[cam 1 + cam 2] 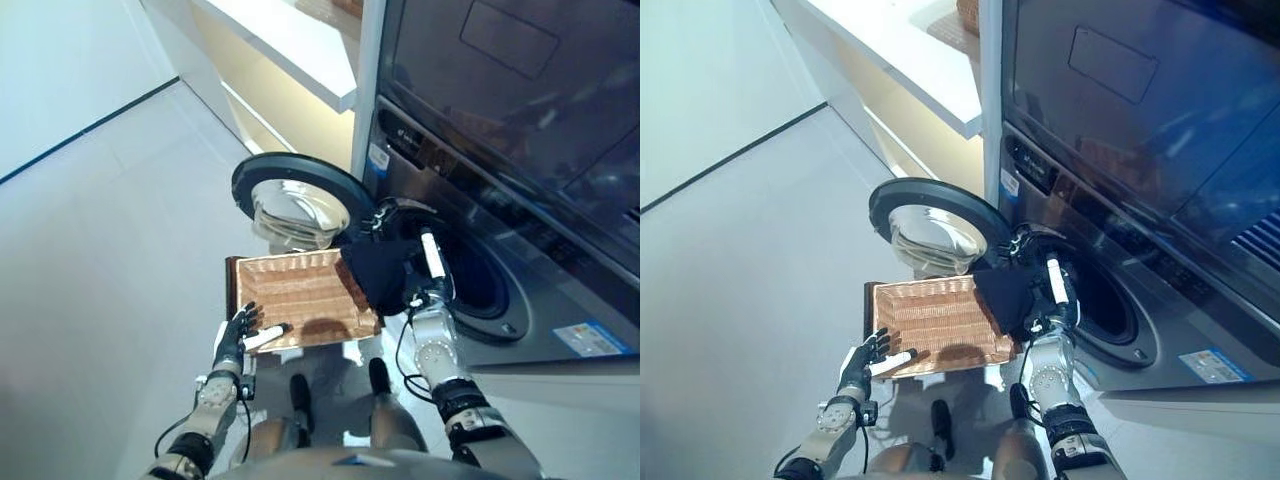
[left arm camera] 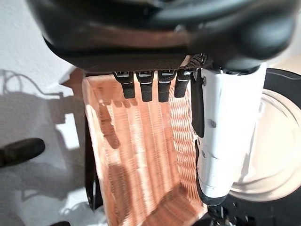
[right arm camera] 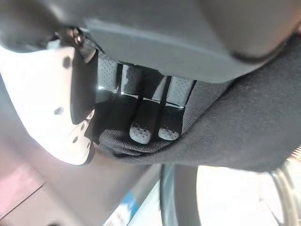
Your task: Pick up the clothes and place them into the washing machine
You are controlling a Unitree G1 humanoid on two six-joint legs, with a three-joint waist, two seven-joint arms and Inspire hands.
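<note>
The round hole of the washing machine is open. The dark cloth, pinched in the right hand, hangs at its near rim. The door stands swung out on the left, above the wicker basket. The drum looks empty, maybe; it is too dark to tell.

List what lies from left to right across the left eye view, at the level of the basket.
Left hand → wicker basket → black garment → right hand → washing machine drum opening.
</note>
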